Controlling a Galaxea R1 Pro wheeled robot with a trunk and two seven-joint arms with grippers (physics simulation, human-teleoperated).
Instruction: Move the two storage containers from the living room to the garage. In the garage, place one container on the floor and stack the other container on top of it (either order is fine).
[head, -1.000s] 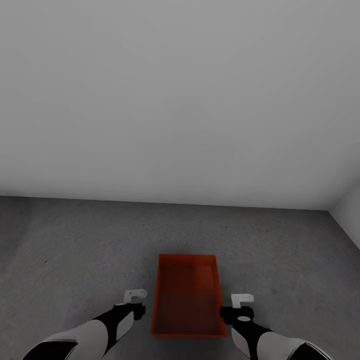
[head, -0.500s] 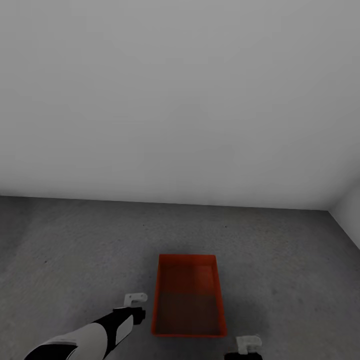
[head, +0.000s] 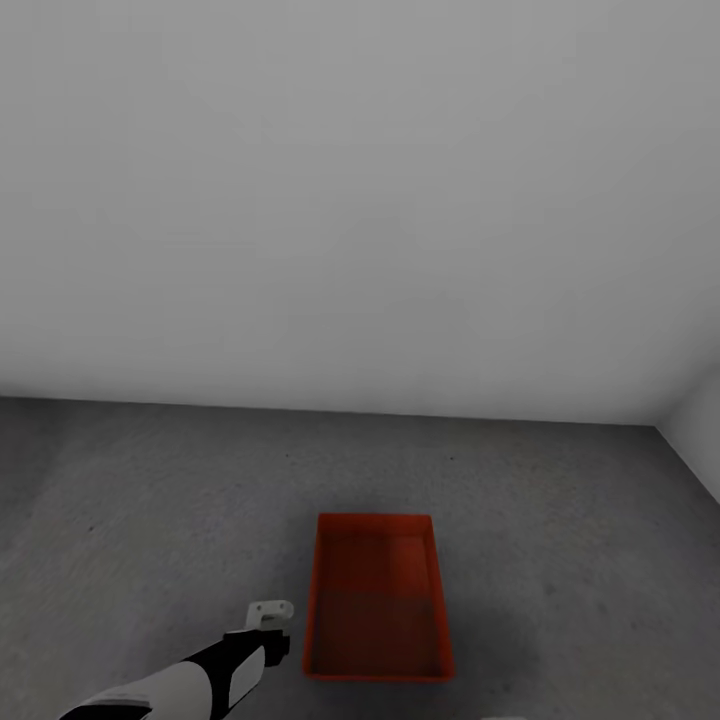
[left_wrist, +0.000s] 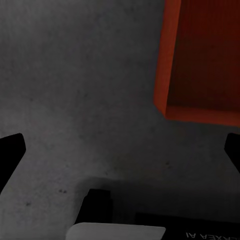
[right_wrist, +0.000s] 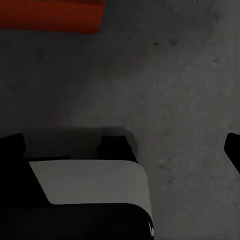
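Observation:
An orange-red storage container rests flat on the dark grey garage floor, open side up. I make out one box outline and cannot tell whether a second sits nested in it. My left gripper hovers just left of its near-left corner, apart from it. In the left wrist view the container's corner lies ahead, and the left gripper is open, its fingers far apart over bare floor. The right gripper is open too, over bare floor, with the container's edge off to one side.
A plain pale grey wall stands behind the container and meets a side wall at the right. Mottled concrete spreads to the left of the box and beyond it.
The right arm has drawn back and dropped below the head view's lower edge. The left arm has pulled back slightly. The container has stayed put.

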